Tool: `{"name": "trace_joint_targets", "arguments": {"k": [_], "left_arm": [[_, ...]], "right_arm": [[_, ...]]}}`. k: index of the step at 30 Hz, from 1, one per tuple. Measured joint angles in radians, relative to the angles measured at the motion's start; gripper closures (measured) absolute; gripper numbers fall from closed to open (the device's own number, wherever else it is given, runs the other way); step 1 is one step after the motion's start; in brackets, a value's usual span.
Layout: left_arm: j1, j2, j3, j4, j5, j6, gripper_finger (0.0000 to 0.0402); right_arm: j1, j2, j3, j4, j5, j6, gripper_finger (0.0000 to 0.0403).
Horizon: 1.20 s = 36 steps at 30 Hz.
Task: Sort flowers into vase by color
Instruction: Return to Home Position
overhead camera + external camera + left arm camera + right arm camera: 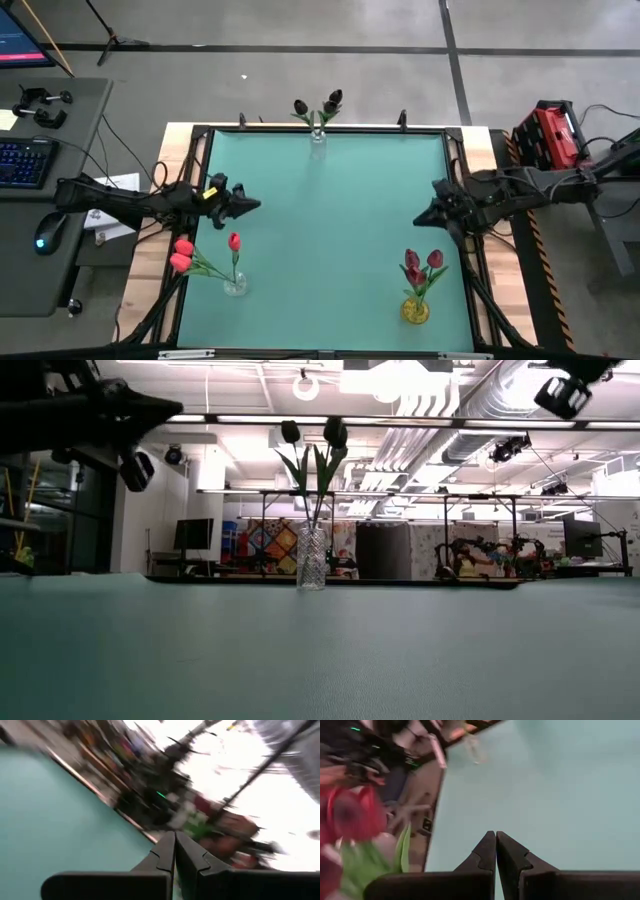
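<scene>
Three vases on the teal surface [330,220]. Far clear vase [318,135], middle of far edge: black tulips [333,99], at least two heads. Near-left clear vase [235,285]: three red tulips [183,247], leaning. Near-right yellow vase [415,311]: three maroon tulips [411,259]. Two tools, left tool [255,205] and right tool [420,215], fingers pressed together, at opposite side edges.

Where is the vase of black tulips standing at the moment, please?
In the high view, the clear vase with black tulips stands at the middle of the table's far edge; the low view shows it centred, upright.
</scene>
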Motion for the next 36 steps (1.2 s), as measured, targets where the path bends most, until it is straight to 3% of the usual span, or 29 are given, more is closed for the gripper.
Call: {"name": "trace_joint_targets", "arguments": {"k": [3,6,9,13,17,26,31,36], "left_arm": [[-0.029,0.000,0.000,0.016,0.101,-0.162,0.0401],[-0.058,0.000,0.000,0.017,0.102,-0.206,0.0401],[-0.058,0.001,0.000,0.003,-0.036,-0.035,0.0401],[-0.058,0.006,0.000,-0.008,-0.231,0.214,0.0401],[-0.058,0.006,0.000,-0.095,-0.384,0.259,0.0401],[-0.058,0.007,0.000,-0.297,-0.408,0.261,0.0401],[-0.058,0.006,0.000,-0.351,-0.408,0.261,0.0401],[-0.058,0.006,0.000,-0.358,-0.409,0.261,0.0401]], "right_arm": [[0.002,-0.151,-0.168,0.148,-0.016,-0.019,0.0403],[-0.013,-0.294,-0.317,0.338,0.000,-0.068,0.0403],[-0.043,-0.403,-0.424,0.501,0.006,-0.109,0.0403],[-0.084,-0.500,-0.504,0.561,0.008,-0.131,0.0403],[-0.110,-0.573,-0.577,0.582,0.008,-0.146,0.0403],[-0.123,-0.578,-0.760,0.861,0.004,-0.140,0.0403],[-0.123,-0.577,-0.751,0.680,0.022,0.047,0.0403],[-0.122,-0.565,-0.749,0.669,0.023,0.079,0.0403]]}}
